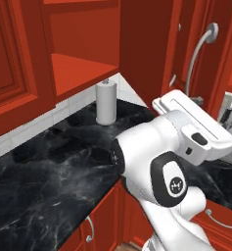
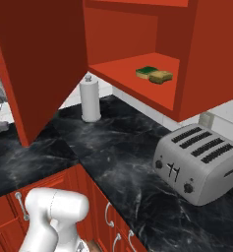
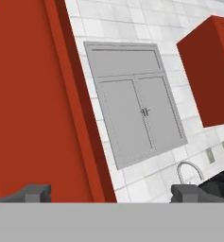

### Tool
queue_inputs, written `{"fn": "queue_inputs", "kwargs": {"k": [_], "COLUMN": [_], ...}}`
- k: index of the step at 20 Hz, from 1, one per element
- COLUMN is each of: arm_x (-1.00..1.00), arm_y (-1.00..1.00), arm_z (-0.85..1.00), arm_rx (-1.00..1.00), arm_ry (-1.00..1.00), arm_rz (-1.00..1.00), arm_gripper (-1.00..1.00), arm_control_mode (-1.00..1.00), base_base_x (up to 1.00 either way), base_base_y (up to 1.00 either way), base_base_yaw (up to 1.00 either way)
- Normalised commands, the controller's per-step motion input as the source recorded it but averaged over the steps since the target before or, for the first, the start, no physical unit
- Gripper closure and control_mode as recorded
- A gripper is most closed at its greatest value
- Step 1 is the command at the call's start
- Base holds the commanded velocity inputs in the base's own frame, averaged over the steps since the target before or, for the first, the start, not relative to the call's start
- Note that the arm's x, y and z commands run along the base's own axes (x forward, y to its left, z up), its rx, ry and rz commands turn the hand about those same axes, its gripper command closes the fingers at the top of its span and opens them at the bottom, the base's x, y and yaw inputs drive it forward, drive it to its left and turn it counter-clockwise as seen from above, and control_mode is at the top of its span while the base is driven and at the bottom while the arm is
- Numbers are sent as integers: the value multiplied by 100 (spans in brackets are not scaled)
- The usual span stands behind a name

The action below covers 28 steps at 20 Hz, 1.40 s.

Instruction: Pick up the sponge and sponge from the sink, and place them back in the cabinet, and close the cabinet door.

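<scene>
Both sponges lie side by side on the red shelf (image 2: 137, 74) of the open wall cabinet (image 2: 206, 54) — the yellow-green sponge (image 2: 147, 72) with its dark part to the left, the tan-yellow sponge (image 2: 160, 77) touching or just beside it on the right. The cabinet door (image 2: 39, 64) stands swung out, wide open, over the black marbled tabletop (image 2: 118, 152). A white paper towel roll (image 2: 90, 101) stands upright on the tabletop below the shelf, and a silver four-slot toaster (image 2: 199, 162) sits farther right. In the hand view the tool (image 3: 108, 193) is spread wide with nothing between its fingertips (image 3: 35, 193), close beside the red door (image 3: 33, 94), facing a grey double-door unit (image 3: 132, 104) on the tiled wall — the silver gooseneck faucet (image 3: 186, 170) shows low at right.
</scene>
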Motion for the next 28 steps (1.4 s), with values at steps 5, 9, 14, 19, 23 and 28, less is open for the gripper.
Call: {"fn": "queue_inputs", "kwargs": {"k": [5, 9, 14, 19, 23, 28], "arm_x": [0, 1, 6, 20, 35, 41], "arm_y": [-47, -44, -42, -43, -41, -39], "arm_z": [0, 0, 0, 0, -1, -4], "arm_rx": [11, 13, 13, 13, 11, 9], "arm_ry": [0, 0, -2, -7, -12, -16], "arm_rz": [-4, -3, -3, -2, 0, 0], "arm_gripper": [-100, -100, -100, -100, -100, -100], "arm_control_mode": [-100, -100, -100, -100, -100, -100], "base_base_x": [0, 0, 0, 0, 0, 0], "base_base_y": [0, 0, 0, 0, 0, 0], "base_base_yaw": [0, 0, 0, 0, 0, 0]}}
